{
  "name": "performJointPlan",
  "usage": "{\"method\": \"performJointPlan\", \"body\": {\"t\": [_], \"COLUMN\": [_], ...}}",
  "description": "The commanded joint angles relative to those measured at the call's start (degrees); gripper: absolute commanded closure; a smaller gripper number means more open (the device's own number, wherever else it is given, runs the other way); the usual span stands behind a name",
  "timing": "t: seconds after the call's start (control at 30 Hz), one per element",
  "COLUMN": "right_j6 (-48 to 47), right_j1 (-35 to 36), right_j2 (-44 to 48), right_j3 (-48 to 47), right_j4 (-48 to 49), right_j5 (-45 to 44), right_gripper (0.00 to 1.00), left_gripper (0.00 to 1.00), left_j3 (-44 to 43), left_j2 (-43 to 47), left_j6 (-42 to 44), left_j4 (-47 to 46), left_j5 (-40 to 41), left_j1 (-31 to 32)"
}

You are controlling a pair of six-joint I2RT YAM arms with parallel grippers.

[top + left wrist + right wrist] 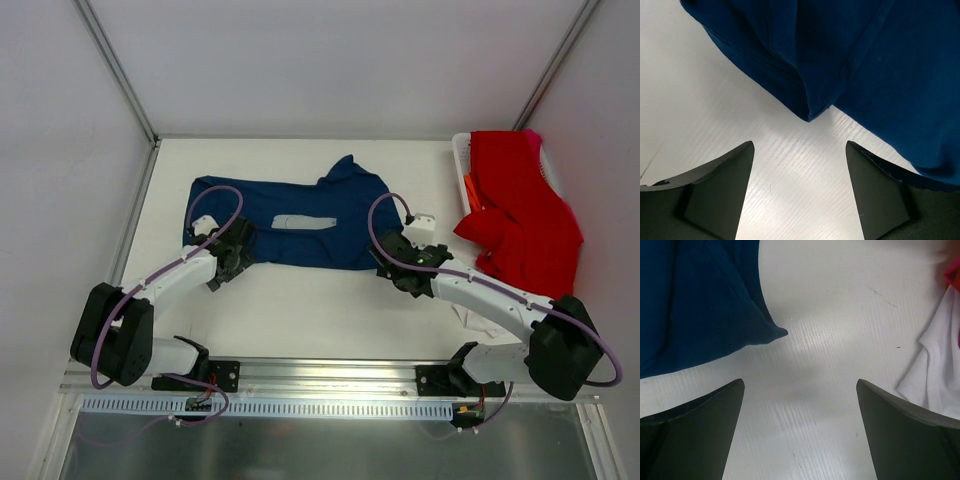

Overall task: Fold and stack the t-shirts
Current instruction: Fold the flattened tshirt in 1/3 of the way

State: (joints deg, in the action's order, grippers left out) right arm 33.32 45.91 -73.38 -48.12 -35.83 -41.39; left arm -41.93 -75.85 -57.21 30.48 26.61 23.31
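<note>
Top external shows the navy tee flat mid-frame, my left gripper and right gripper gaping empty at its lower corners; I'd pinch both corners together before lifting.

the table is a white sheet with fine ribs running across it, faintly scuffed here and there. the navy t-shirt lies spread across its middle, rumpled, with a pale patch showing on top and one part poking toward the far side. its near hem rests straight on the ribbed surface. the white basket sits at the far right corner, and the red t-shirt spills out over its near side. closer in by the right edge, a bunched white t-shirt lies on the surface, apart from the navy one.
</note>
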Motion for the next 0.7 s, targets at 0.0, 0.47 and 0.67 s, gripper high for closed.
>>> {"method": "performJointPlan", "body": {"t": [0.0,0.47,0.67], "right_j6": [1.57,0.87,0.78], "right_j1": [0.49,0.67,1.11], "right_j2": [1.23,-3.34,-6.15], "right_j3": [0.92,1.27,0.57], "right_j4": [0.06,2.52,3.49], "right_j5": [-1.33,-0.8,-0.36], "right_gripper": [0.01,0.01,0.01], "left_gripper": [0.26,0.45,0.48], "left_j3": [0.01,-1.75,-1.92], "left_j2": [-0.17,-4.3,-6.06], "left_j6": [-1.59,-1.68,-2.38], "left_j4": [0.28,0.28,0.11], "left_j5": [5.29,11.53,13.38], "left_j1": [0.51,-1.07,-1.95]}}
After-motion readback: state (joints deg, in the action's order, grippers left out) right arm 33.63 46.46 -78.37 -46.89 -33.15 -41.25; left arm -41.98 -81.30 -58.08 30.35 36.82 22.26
